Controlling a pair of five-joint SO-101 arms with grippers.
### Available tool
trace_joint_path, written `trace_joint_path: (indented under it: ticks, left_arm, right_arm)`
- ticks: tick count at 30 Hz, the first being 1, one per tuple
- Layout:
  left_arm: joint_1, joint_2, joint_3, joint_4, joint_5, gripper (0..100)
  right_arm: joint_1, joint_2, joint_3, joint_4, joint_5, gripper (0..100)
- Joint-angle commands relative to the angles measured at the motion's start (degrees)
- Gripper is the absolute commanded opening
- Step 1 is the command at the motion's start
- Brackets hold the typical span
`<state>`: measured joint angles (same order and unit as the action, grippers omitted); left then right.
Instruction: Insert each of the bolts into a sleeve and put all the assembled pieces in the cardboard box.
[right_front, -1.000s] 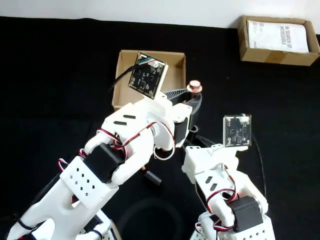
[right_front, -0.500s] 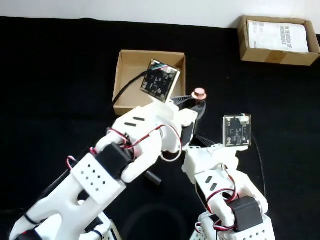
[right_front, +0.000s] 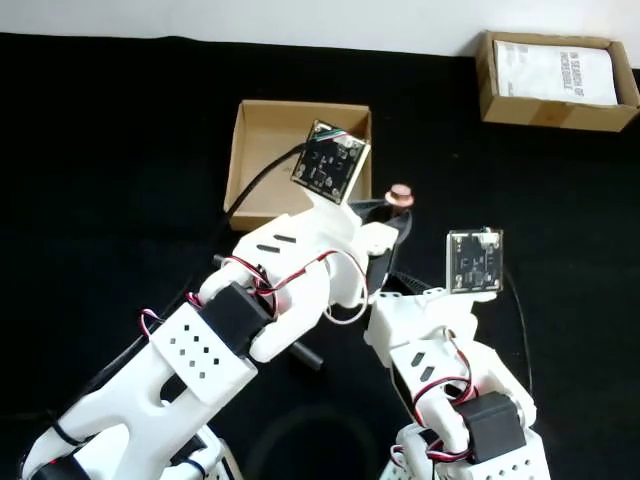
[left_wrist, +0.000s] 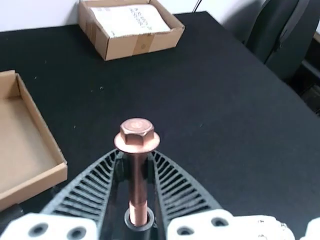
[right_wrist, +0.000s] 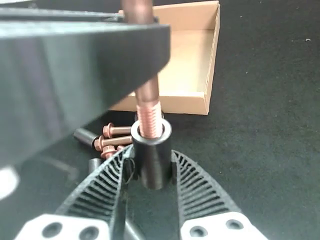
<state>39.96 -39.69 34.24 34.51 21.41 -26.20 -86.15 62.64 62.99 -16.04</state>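
Left gripper (left_wrist: 135, 156): fingers pinch the bolt (left_wrist: 137, 175) by its shaft, head up.
Right gripper (right_wrist: 151, 151): fingers clamp the sleeve (right_wrist: 151, 162) upright.
Bolt: threaded tip sits inside the sleeve's mouth, over mid-tabletop.
Cardboard box (right_front: 268, 150): just beyond, toward the far edge.

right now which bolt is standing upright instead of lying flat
The bolt clamped in the left gripper, its tip in the sleeve; the other bolts lie flat on the table.

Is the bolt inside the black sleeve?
Partly in. The bolt has its tip in the sleeve; most of the shank sticks out.
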Motion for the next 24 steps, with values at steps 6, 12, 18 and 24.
trace_joint_path:
  ticks: [6, 12, 18, 24]
  left_arm:
    - [0.92, -0.31, -2.15, 12.84, 0.26, 16]
    - [0.66, -0.31, -10.68, 25.67, 0.26, 25]
    - [0.4, -0.4, -21.58, 37.45, 0.09, 20]
    - [-2.24, -0.4, -34.86, 53.54, -4.22, 5]
  right_arm:
    - [-0.31, -0.4, -0.4, -1.1, -0.44, 0.7]
    - [-0.22, -0.22, -0.13, -1.1, -0.44, 0.7]
    - [2.68, -0.04, -0.13, -1.1, -0.53, 0.7]
    - [4.26, 2.15, -2.77, -0.84, -0.53, 0.7]
